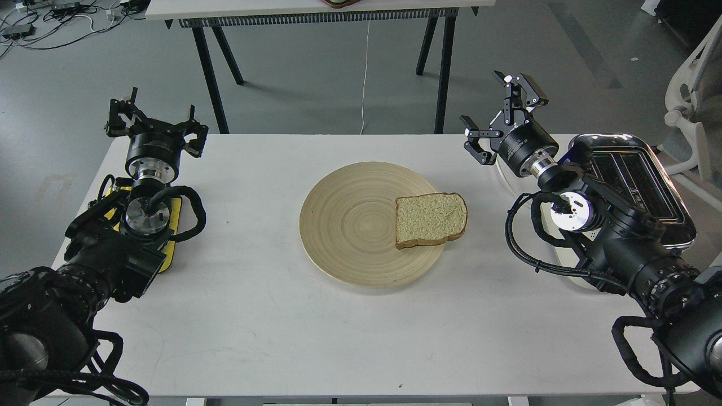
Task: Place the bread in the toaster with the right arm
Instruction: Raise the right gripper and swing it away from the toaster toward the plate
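The bread [431, 219] lies flat on the right side of a round wooden plate [350, 225] in the middle of the white table, its right edge reaching past the plate's rim. The toaster [637, 180] stands at the table's right edge, its chrome top and two slots showing, partly hidden by my right arm. My right gripper [501, 115] is open and empty, held above the table's far edge, up and to the right of the bread and left of the toaster. My left gripper [153, 123] is open and empty at the far left corner.
The white table [254, 316] ends close behind both grippers. A second table on black legs [316, 11] stands behind it across grey floor. A yellow panel [172, 225] sits under my left arm. A white chair [691, 113] is at far right.
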You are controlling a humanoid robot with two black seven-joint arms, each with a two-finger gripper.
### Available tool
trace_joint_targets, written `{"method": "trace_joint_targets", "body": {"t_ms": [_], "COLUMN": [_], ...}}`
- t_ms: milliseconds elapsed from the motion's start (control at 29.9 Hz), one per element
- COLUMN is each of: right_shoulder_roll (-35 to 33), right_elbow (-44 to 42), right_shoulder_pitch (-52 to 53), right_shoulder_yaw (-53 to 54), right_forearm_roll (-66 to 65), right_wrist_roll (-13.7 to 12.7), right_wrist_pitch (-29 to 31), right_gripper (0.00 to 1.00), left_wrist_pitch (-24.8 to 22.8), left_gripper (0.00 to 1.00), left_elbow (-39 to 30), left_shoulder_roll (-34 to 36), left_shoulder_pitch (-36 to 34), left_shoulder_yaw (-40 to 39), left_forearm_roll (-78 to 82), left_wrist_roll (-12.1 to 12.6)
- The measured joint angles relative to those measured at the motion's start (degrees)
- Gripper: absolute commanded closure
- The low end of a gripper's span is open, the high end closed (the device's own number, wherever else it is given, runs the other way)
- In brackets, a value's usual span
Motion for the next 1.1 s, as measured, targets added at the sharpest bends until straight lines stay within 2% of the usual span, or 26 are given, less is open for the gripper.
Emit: {"method": "trace_joint_targets", "body": {"t_ms": [435,602,769,903,1104], "right_shoulder_roll": [-2.96,-4.52,-9.59,-11.77,-12.78], "right_elbow": [3.19,7.02,16.37,20.43,21.05], "right_shoulder_pitch": [2.31,3.93,4.31,4.21,3.28], "right_shoulder_yaw": [-8.88,-17.84,-25.98,-29.01,-30.28], "right_forearm_roll": [-0.48,-2.75,-7.13,-12.20,-17.17], "right_wrist_roll": [-0.03,-0.25,-0.63,-3.17,-5.96], "right_wrist_pitch": [-1.06,-10.70,-21.38,-28.08,-32.55], "right_gripper": [0.01,0.01,0.01,0.01,0.01], "left_wrist_pitch": [0.00,0.00,0.00,0.00,0.00], "left_gripper": [0.00,0.00,0.00,0.00,0.00], "left_elbow": [0.00,0.00,0.00,0.00,0.00], "left_shoulder_roll": [0.00,0.00,0.00,0.00,0.00], "left_shoulder_pitch": [0.00,0.00,0.00,0.00,0.00], "left_shoulder_yaw": [0.00,0.00,0.00,0.00,0.00], "left_forearm_roll": [0.00,0.00,0.00,0.00,0.00], "left_wrist_roll": [0.00,0.00,0.00,0.00,0.00]}}
